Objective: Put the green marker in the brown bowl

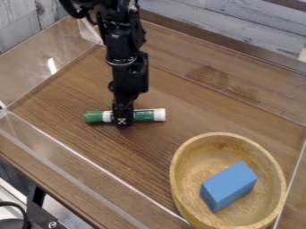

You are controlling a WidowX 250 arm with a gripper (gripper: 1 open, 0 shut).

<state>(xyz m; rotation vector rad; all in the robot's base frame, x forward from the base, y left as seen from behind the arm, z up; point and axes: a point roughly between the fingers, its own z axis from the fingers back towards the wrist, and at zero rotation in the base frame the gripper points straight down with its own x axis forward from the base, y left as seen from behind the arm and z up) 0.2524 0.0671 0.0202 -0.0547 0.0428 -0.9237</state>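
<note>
The green marker [146, 114] lies flat on the wooden table, left of centre, white barrel with a green label and a green left end. My gripper [121, 116] points straight down onto its middle, with a dark finger on the near side and the other behind the barrel. From this angle the gap between the fingers is hidden, so whether they press on the marker is unclear. The brown bowl [182, 161] sits at the front right, well apart from the gripper.
A blue block [228, 186] lies inside the bowl. Clear plastic walls [48, 63] run along the table's left, back and front edges. Bare wood lies between the marker and the bowl.
</note>
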